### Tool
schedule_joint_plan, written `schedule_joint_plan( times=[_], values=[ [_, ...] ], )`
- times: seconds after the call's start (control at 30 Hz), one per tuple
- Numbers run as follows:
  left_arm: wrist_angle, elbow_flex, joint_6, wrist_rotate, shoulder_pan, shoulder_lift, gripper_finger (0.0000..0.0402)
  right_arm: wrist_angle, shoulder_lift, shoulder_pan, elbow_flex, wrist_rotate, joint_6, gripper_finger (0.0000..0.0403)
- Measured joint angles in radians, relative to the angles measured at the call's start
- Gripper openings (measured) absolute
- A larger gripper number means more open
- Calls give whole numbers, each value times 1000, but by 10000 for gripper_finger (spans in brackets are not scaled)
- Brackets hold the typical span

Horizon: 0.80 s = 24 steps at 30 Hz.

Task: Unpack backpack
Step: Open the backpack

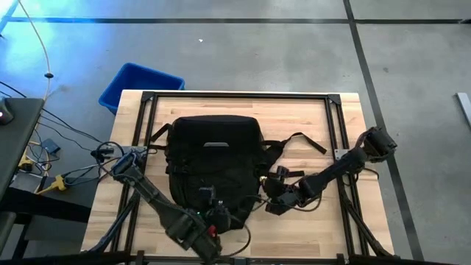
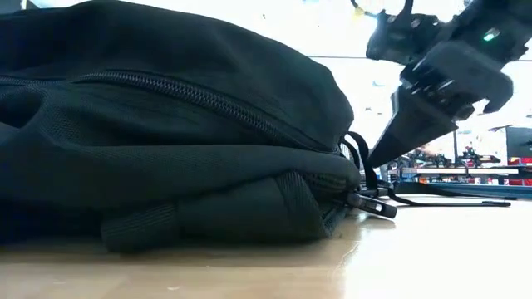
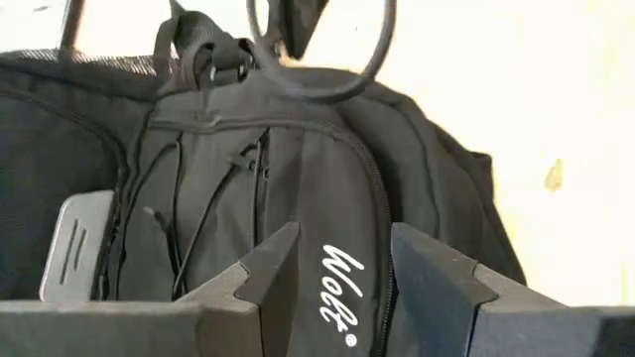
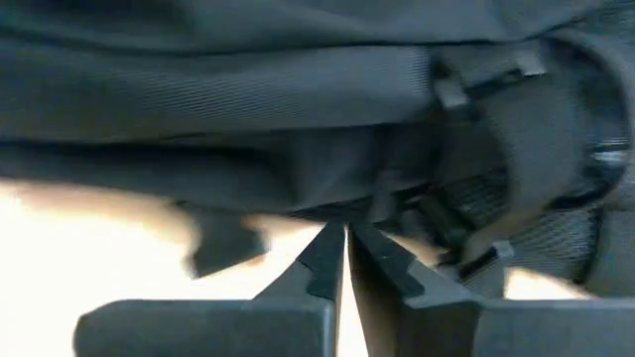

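Filling most of the low view, the backpack [image 2: 166, 124] is lying flat on the middle of the wooden table [image 1: 338, 140], its zipper [image 2: 191, 95] running across its upper side and its straps [image 1: 298, 140] trailing toward the right arm's side. Seen from above, the table is standing on a grey floor, framed by black rails [image 1: 235, 96], with a blue bin [image 1: 136, 85] sitting on the floor just past its far left corner and loose cables [image 1: 66, 158] lying off its left edge. On the pack, a grey panel [image 3: 74, 248] is showing beside crossed elastic cord, and a white logo [image 3: 339, 296] is printed on the front pocket. The left gripper [image 3: 342, 263] is hovering over the pack's near end, its fingers standing apart with the logo between them, gripping nothing; a loop of dark cable [image 3: 322, 50] is hanging across that wrist view in front of the pack's top handle. The right gripper [image 4: 346, 238] is sitting low at the pack's right side, by the straps, its fingers [image 4: 322, 258] pressed together; whether anything is pinched between them cannot be told. A small dark buckle [image 2: 371, 203] is resting on the table just beside the pack, under the right arm.
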<state>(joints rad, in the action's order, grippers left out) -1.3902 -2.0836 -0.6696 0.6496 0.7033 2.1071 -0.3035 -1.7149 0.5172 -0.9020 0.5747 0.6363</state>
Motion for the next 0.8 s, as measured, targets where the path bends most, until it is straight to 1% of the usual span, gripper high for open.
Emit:
schedule_joint_plan(
  times=[0.07, 0.23, 0.3, 0.37, 0.43, 0.5, 0.57, 0.63, 0.73, 0.77, 0.8],
  values=[
    [0, 10, 12, -8, -6, 1, 138, 2, 0, -17, 0, 2, -17, 43],
    [2, 29, 48, -10, -24, 1, 138, 25, -6, -53, 0, 0, -57, 143],
    [11, 36, 68, -7, -41, 1, 137, 32, -18, -66, 0, 0, -83, 176],
    [23, 42, 98, -2, -57, 1, 137, 68, -35, -73, 0, -1, -103, 194],
    [37, 43, 129, 3, -79, 2, 137, 111, -63, -78, 0, 3, -120, 197],
    [58, 43, 169, 9, -101, 3, 137, 124, -88, -84, 0, 18, -121, 187],
    [84, 42, 215, 19, -123, 3, 137, 119, -109, -93, 0, 24, -115, 162],
    [124, 42, 270, 31, -150, 3, 137, 110, -122, -100, 0, 50, -96, 123],
    [184, 42, 363, 44, -192, 3, 137, 105, -126, -101, 0, 55, -101, 41],
    [203, 42, 392, 44, -210, 3, 137, 103, -125, -101, 0, 55, -114, 21],
    [220, 42, 419, 43, -230, 4, 137, 101, -124, -96, 0, 54, -120, 13]
  ],
)
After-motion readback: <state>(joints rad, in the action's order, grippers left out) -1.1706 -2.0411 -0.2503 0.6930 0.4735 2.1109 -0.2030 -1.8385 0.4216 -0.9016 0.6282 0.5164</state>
